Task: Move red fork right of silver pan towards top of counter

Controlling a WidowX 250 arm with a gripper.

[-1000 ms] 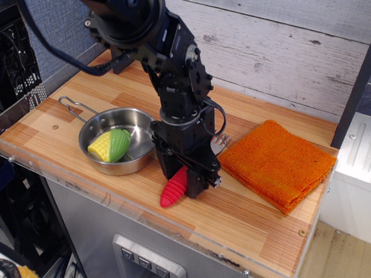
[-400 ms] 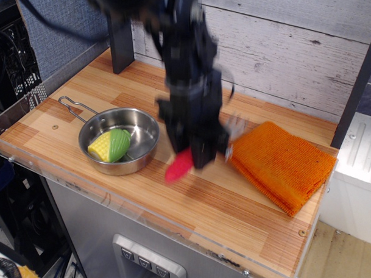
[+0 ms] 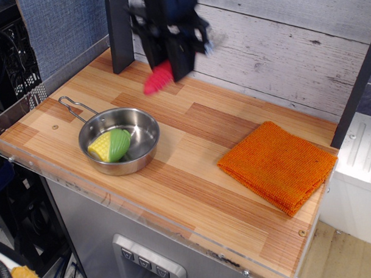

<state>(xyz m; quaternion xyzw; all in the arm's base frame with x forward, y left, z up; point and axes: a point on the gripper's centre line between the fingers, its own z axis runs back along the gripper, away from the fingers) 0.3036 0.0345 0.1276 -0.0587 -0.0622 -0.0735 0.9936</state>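
Note:
My gripper is raised over the back of the counter, in front of the plank wall, blurred by motion. It is shut on the red fork, whose ribbed red handle sticks out down-left while the silver tines point up-right. The fork hangs in the air, clear of the counter. The silver pan sits at the front left with its wire loop handle toward the left. A yellow and green toy corn lies inside it.
A folded orange cloth lies at the right side of the counter. A dark upright post stands at the back left. A clear acrylic edge runs along the front.
My gripper has lifted the red fork from beside the pan's right side and carried it up and back toward the wall. The pan, the corn and the cloth have not moved.

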